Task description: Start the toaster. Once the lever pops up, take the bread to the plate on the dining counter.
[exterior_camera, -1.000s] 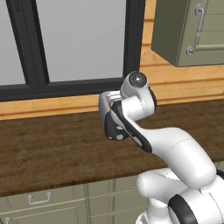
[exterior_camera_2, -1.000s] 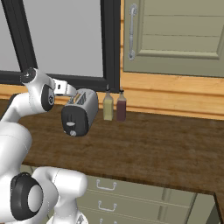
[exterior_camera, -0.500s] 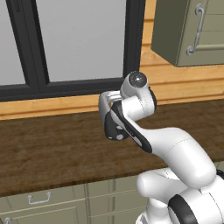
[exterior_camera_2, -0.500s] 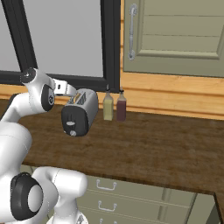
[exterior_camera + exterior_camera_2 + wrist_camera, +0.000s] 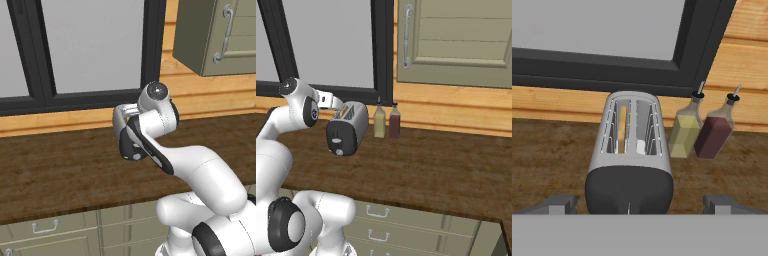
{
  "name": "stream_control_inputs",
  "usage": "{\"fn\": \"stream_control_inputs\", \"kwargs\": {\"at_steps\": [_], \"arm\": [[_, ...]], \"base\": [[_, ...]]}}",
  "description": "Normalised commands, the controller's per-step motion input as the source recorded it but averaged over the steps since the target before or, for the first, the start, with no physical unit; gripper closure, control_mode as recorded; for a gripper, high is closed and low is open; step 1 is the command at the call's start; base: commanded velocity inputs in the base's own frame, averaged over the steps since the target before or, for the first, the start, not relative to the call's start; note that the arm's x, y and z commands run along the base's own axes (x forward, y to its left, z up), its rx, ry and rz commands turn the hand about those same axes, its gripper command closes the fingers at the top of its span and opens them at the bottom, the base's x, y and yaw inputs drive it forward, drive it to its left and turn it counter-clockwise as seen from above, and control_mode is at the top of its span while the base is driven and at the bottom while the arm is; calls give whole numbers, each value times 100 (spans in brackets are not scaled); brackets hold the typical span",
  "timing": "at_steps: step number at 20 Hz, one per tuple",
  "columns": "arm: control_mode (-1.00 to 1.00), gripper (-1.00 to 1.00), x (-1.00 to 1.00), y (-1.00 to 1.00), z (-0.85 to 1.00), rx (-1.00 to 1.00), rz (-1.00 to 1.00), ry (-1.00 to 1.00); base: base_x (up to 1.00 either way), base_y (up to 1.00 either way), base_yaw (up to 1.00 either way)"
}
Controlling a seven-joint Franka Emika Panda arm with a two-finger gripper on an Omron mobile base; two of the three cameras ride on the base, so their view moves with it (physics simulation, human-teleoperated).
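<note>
The chrome toaster (image 5: pixel 631 150) stands on the dark wood worktop (image 5: pixel 431 165), its black end face toward the hand. A tan edge of the bread (image 5: pixel 622 125) shows deep in its left slot. The lever shows small and pale low on the black face. My gripper (image 5: pixel 640 205) hangs just above and in front of that end, open, with one fingertip low on each side. In the right base view the toaster (image 5: pixel 348 127) sits right beyond my hand, its pale knob (image 5: pixel 338 151) low on the end face. The plate and the dining counter are out of view.
A yellow-green bottle (image 5: pixel 684 132) and a dark red bottle (image 5: pixel 713 132) stand close to the toaster's right side by the wall. A black window frame (image 5: pixel 702 45) runs behind. An olive wall cabinet (image 5: pixel 456 40) hangs to the right, and drawers (image 5: pixel 381 212) sit below the worktop.
</note>
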Motion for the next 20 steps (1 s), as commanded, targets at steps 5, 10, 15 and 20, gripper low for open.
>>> {"fn": "stream_control_inputs", "kwargs": {"at_steps": [5,10,15,20], "arm": [[-100,-100,0,0,0,0,0,0],[-100,-100,0,0,0,0,0,0],[-100,-100,0,0,0,0,0,0],[-100,-100,0,0,0,0,0,0]], "base": [[0,0,0],[0,0,0],[0,0,0],[0,0,0]]}}
